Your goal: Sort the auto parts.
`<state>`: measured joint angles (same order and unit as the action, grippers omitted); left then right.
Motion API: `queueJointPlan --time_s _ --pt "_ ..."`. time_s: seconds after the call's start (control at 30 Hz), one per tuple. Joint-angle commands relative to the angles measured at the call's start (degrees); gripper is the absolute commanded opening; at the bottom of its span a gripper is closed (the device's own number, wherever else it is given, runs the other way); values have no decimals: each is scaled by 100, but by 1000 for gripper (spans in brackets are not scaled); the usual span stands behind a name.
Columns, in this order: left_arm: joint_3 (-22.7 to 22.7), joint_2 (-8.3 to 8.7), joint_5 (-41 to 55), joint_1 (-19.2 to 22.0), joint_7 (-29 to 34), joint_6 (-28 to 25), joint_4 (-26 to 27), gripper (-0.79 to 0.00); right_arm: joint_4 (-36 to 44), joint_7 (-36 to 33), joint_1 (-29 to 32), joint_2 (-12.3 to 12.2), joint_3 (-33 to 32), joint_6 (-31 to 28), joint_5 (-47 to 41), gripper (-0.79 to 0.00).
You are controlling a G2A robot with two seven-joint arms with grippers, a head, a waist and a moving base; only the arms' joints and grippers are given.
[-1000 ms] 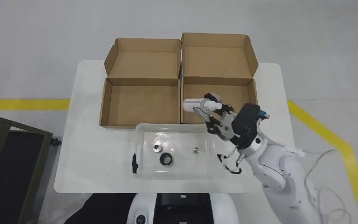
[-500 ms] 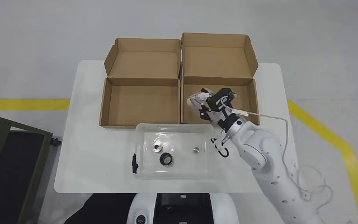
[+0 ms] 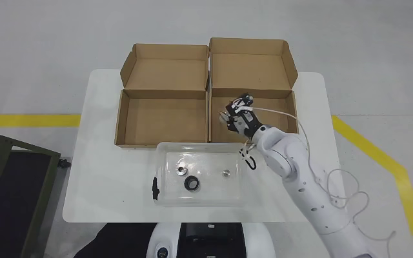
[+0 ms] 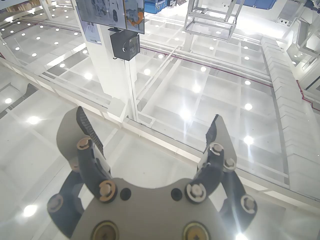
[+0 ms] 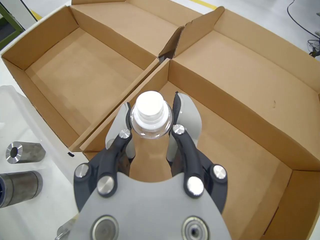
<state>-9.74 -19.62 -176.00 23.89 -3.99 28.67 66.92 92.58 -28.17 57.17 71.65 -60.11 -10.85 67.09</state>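
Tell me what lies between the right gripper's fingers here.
A clear round part with a white stepped cap, held on both sides by the right gripper's fingers; the right wrist view shows it.

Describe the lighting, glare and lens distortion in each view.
Top view: soft even light, shadows inside the cardboard boxes, glints on the clear tray. Left wrist view: ceiling lamps flare into starbursts beyond the open left pincer; lines bow. Right wrist view: even light, box edges bowed, a glint on the clear part in the right pincer.
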Motion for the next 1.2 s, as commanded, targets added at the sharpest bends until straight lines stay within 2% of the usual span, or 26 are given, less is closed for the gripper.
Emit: queueJointPlan --time_s 0.0,0.17,0.2,0.27,0.3,0.4,0.47,0.5,0.53,0.57,0.8,1.0,1.17 --pt "0 0 0 0 0 0 0 0 -145 -30 -73 23 58 28 -3 -785" --pt "0 0 0 0 0 0 0 0 -411 -79 -215 72 171 73 35 -785" --pt "0 0 0 0 0 0 0 0 -453 -86 -244 81 188 88 51 -767" --pt "0 0 0 0 0 0 0 0 -532 -115 -287 98 223 121 84 -668" --pt "0 0 0 0 0 0 0 0 -566 -122 -307 106 238 137 100 -594" --pt "0 0 0 0 0 0 0 0 -667 -125 -359 132 282 148 109 -563" --pt "0 0 0 0 0 0 0 0 -700 -117 -371 144 297 155 110 -406" --pt "0 0 0 0 0 0 0 0 -708 -115 -369 149 296 163 107 -212" --pt "0 0 0 0 0 0 0 0 -707 -112 -365 153 293 163 100 -71" --pt "0 0 0 0 0 0 0 0 -707 -110 -360 155 287 159 101 0" --pt "0 0 0 0 0 0 0 0 -391 -59 -243 135 133 84 147 0" --pt "0 0 0 0 0 0 0 0 674 -163 241 27 -224 -108 338 0" --pt "0 0 0 0 0 0 0 0 1661 -330 751 -71 -535 -514 311 0"
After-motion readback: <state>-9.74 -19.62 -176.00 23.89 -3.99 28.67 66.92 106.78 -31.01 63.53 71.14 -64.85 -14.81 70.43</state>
